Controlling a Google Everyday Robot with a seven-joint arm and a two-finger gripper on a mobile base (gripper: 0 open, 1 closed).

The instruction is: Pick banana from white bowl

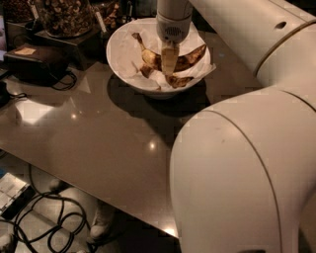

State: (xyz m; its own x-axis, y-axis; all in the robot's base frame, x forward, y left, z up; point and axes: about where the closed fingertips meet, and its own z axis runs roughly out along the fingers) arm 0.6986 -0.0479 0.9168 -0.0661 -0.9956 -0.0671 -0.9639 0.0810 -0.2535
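Observation:
The white bowl [123,54], lined with crumpled white paper, stands on the brown table at the top middle of the camera view. The banana [190,55] hangs in my gripper, curved, yellow with dark brown blotches, its thin stem [138,39] pointing up left. My gripper [169,63] holds it from above, right at the banana's middle, and hides that part. A small brown peel scrap [178,81] lies just below the banana.
A glass jar of nuts [61,15] and a black box with a cable [34,59] stand left of the bowl. My white arm [237,173] fills the right foreground. Cables [44,217] lie on the floor past the table's front edge [98,195].

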